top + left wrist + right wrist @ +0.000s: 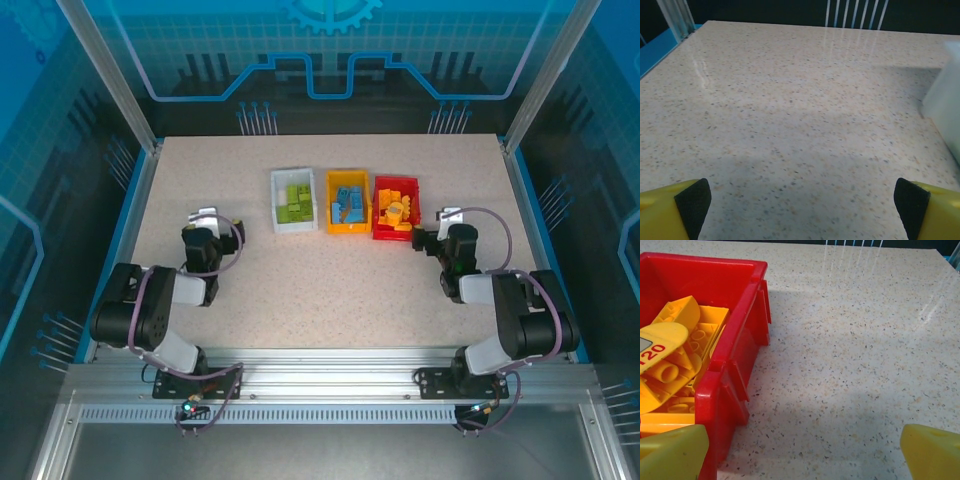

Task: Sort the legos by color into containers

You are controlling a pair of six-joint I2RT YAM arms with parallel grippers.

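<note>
From above, my left claw [214, 220] and my right claw [437, 226] sit low over the table [330, 290], one on each side of the row of bins, both spread wide and holding nothing. The white bin [295, 227] holds the lime-green bricks [296, 200], the orange-yellow bin [349, 229] the blue bricks [349, 203], and the red bin [391, 236] the orange-yellow bricks [399, 208]. Every brick I can make out lies in a bin with its own colour, so I judge the sorting done or as good as done. My left wrist looks along bare speckled tabletop between my two black-padded fingers [693, 202], which stand far apart with nothing between them. A pale wall at the right edge is probably the white bin. My right wrist shows my yellow fingers [673, 455] equally wide and empty, with the red bin's corner just ahead on the left. Yellow bricks are heaped inside it, among them a curved piece printed 120 [660, 346]. I think the next move calls for no grasp, only a check for a brick hidden behind a bin wall, while keeping my right fingers off the red bin beside them.
</note>
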